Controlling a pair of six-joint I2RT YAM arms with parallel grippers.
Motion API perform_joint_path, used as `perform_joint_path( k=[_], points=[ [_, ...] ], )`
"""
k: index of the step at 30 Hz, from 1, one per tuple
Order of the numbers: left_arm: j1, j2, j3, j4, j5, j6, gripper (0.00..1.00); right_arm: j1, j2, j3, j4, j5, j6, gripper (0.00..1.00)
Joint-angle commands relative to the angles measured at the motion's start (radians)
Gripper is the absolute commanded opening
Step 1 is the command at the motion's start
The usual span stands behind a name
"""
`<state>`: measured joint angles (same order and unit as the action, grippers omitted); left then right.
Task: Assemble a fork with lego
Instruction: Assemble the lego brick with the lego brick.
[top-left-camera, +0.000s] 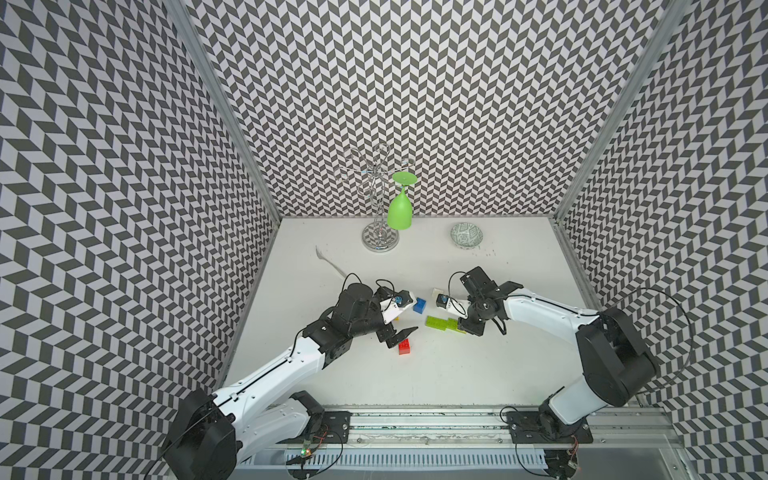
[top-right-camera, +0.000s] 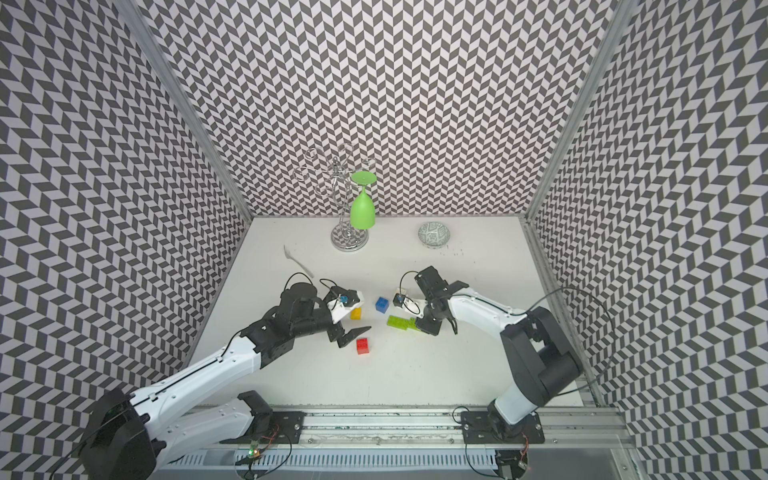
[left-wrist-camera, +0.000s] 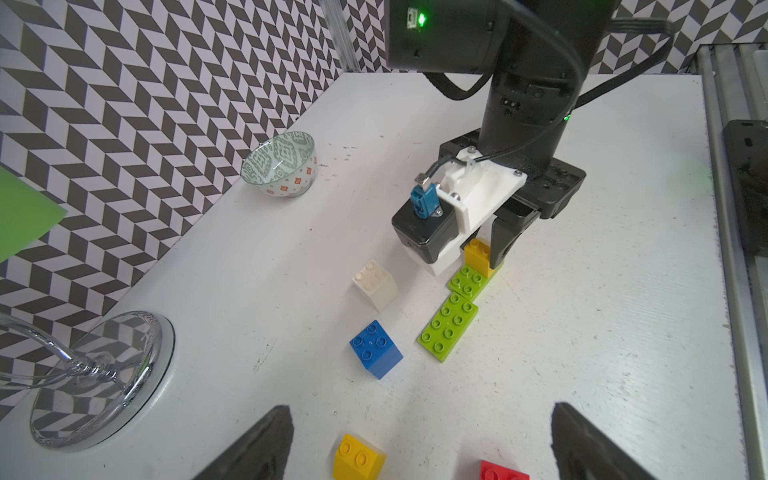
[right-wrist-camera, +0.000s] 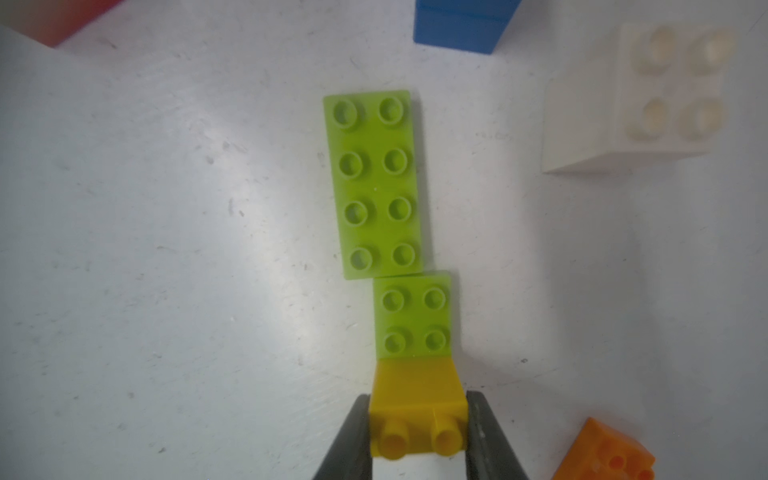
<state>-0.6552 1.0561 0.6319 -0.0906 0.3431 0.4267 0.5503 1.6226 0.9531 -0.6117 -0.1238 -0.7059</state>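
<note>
My right gripper (right-wrist-camera: 417, 428) is shut on a yellow brick (right-wrist-camera: 417, 409), which sits on one end of a short lime-green plate (right-wrist-camera: 415, 316). That plate touches a longer lime-green plate (right-wrist-camera: 376, 183) lying flat. The rest of the lego lies loose: a white brick (left-wrist-camera: 375, 284), a blue brick (left-wrist-camera: 376, 348), a second yellow brick (left-wrist-camera: 357, 457), a red brick (left-wrist-camera: 503, 471) and an orange brick (right-wrist-camera: 606, 455). My left gripper (left-wrist-camera: 419, 440) hangs open over the table between the loose yellow and red bricks, holding nothing. No built fork is in view.
A chrome glass rack (top-left-camera: 380, 243) carrying an upside-down green glass (top-left-camera: 400, 212) stands at the back. A patterned bowl (top-left-camera: 466, 235) sits at the back right. A thin pale plastic fork (top-left-camera: 330, 262) lies at the left, near the patterned wall.
</note>
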Motion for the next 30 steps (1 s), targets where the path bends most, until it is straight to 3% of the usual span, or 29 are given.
perform_joint_path(
  k=[1,5,12,21,25,30],
  points=[
    [-0.007,-0.02,-0.01,0.004,-0.007,0.006,0.98,0.01,0.114,-0.053,-0.071,0.074,0.006,0.0],
    [-0.006,-0.04,-0.009,0.018,-0.02,-0.011,0.99,0.01,0.084,-0.053,-0.059,0.071,0.007,0.02],
    [0.003,-0.07,-0.013,0.048,-0.042,-0.036,0.98,0.01,-0.022,-0.053,-0.034,0.032,0.013,0.32],
    [0.005,-0.077,-0.011,0.06,-0.085,-0.05,0.99,0.01,-0.056,-0.03,-0.007,0.014,0.055,0.5],
    [0.005,-0.086,-0.013,0.069,-0.092,-0.058,0.98,0.01,-0.086,-0.02,0.008,0.017,0.074,0.64],
    [0.048,-0.1,0.013,0.091,-0.079,-0.134,0.99,0.01,-0.15,0.029,0.037,0.008,0.093,0.69]
  ],
)
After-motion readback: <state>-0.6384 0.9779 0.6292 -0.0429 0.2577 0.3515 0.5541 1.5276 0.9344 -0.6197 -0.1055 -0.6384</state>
